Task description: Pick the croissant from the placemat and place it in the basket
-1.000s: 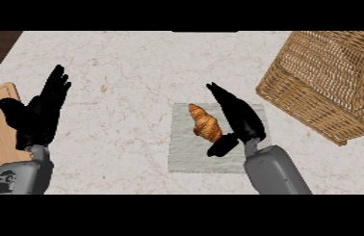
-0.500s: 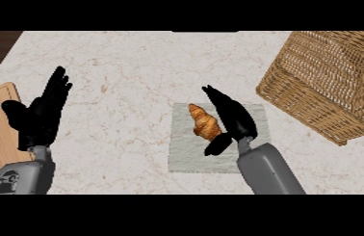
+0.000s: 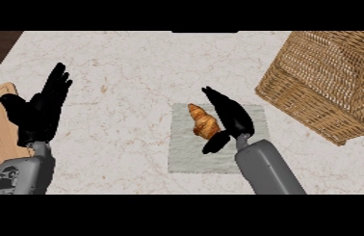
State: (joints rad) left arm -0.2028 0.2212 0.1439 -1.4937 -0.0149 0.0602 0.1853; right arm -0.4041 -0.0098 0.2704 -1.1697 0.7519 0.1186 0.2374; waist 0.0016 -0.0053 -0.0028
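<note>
1. Croissant [image 3: 204, 123] lay on the mat [image 3: 188, 160], towards its far left part, with its length running away from me. The basket [image 3: 320, 85] stood well apart, at the far right of the worktop [image 3: 135, 71].
2. My right hand [image 3: 235, 119] was just beside the croissant on its right. Its fingers [image 3: 215, 98] were straight and held nothing, and the thumb reached down-left by the croissant's near end.
3. My left hand [image 3: 43, 112] rested open at the left edge, fingers up, next to a board [image 3: 7, 129].
4. I judged the step in hand to be the grasp itself. To do it well, I wanted the palm over the croissant's thick middle, with the thumb on one flank and the fingers on the other, across its width.
5. I meant to curl the fingers only once both flanks were bracketed, so that neither the croissant nor the mat got pushed along.
6. Lifting straight up before swinging right seemed the safest way to clear the basket's rim.
</note>
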